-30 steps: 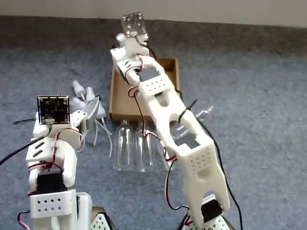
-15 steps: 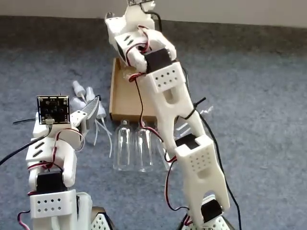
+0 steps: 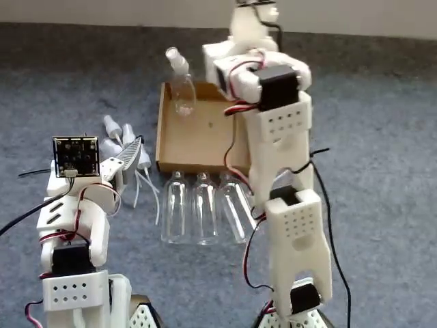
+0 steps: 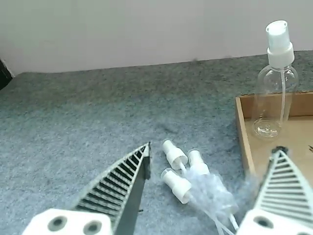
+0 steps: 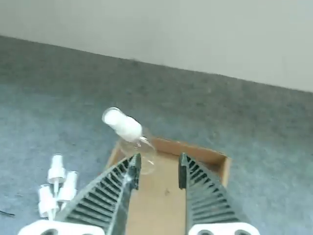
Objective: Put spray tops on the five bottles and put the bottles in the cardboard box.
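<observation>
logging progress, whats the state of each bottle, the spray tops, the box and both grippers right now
Brown cardboard box: open-topped, holding one bottle.
Clear plastic bottle with white spray top: capped, upright in the box.
Three clear plastic bottles: uncapped, lying on the grey carpet before the box.
Loose white spray tops: unattached, piled on the carpet.
Left gripper: open, empty.
Right gripper: mostly closed, empty.

Lab-like test bench: grey carpeted table against a plain wall.

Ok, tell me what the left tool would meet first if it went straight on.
Most likely the loose spray tops on the carpet, lying ahead of the open left tool; depth is unclear.
</observation>
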Controlling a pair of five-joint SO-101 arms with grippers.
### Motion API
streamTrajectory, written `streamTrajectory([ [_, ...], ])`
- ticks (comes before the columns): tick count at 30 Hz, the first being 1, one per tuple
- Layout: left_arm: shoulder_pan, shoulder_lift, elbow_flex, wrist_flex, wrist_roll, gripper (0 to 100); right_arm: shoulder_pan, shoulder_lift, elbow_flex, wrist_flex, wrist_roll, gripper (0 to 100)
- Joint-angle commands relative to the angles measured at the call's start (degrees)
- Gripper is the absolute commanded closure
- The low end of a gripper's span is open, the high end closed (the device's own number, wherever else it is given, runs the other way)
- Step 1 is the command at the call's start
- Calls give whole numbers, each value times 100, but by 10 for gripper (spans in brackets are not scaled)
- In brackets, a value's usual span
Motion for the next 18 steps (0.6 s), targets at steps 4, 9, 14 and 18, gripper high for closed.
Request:
streamTrajectory([
  [4, 84, -22, -13, -88, 53, 660, 1288, -681, 1719, 462, -369, 916],
  [9, 92, -22, -13, -88, 53, 660, 1710, -664, 3415, 426, -1002, 916],
  [14, 92, -22, -13, -88, 53, 660, 1710, -708, 4110, 426, -1073, 868],
  [18, 92, -22, 84, -123, 53, 660, 1789, -708, 4171, 453, -1143, 842],
])
